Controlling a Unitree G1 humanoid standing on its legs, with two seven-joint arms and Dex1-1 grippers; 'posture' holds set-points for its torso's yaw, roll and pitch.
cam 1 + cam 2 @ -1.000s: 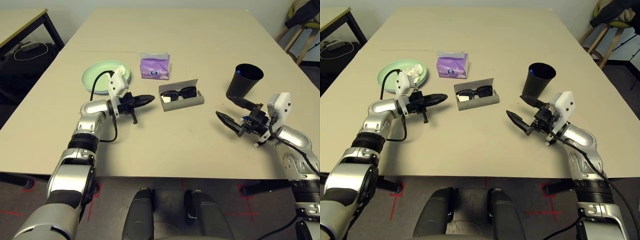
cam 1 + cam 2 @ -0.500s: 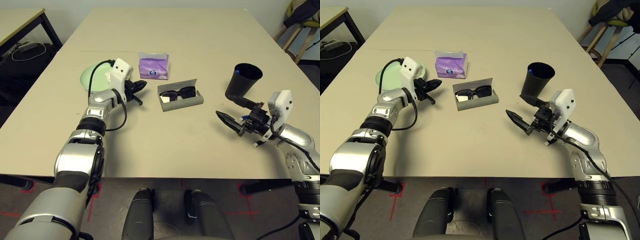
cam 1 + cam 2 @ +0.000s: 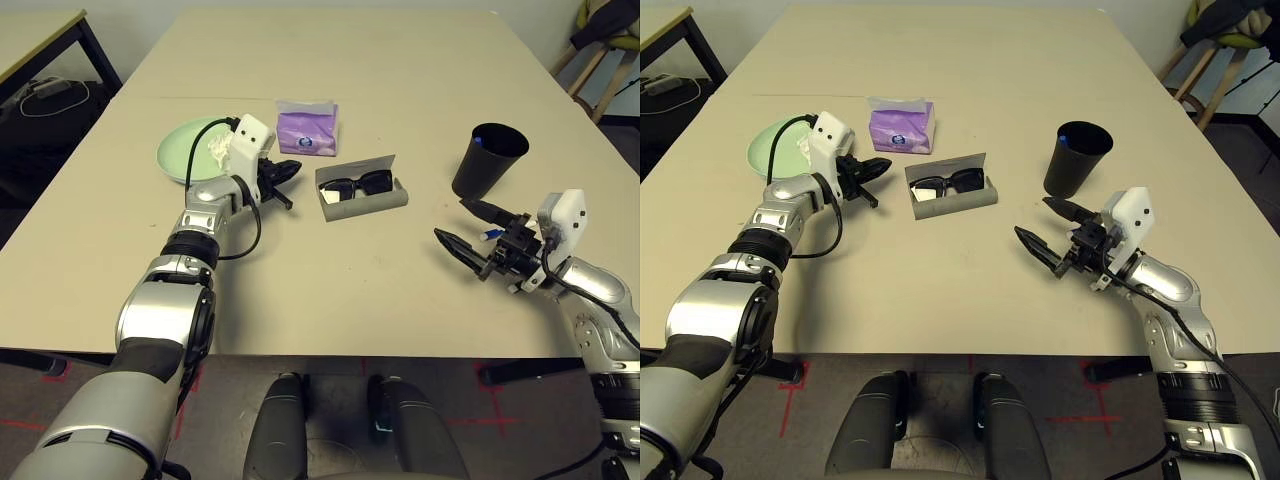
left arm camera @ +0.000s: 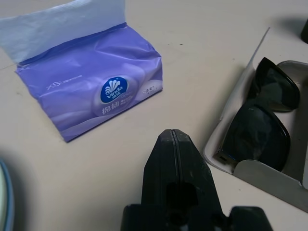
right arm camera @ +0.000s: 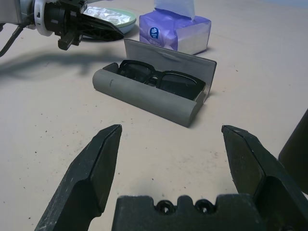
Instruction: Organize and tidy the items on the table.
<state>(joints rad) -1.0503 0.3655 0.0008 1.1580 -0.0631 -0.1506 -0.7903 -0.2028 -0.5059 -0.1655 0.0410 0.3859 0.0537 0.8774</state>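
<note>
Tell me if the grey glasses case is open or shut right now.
Open. The grey glasses case has its lid standing up behind the tray, and the black sunglasses lie uncovered inside it.

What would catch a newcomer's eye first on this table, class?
The open grey glasses case mid-table, black sunglasses lying inside. Behind it to the left stands a purple tissue pack, beside a pale green plate. The shut left claw points between them; the open right claw waits near the black cup.
</note>
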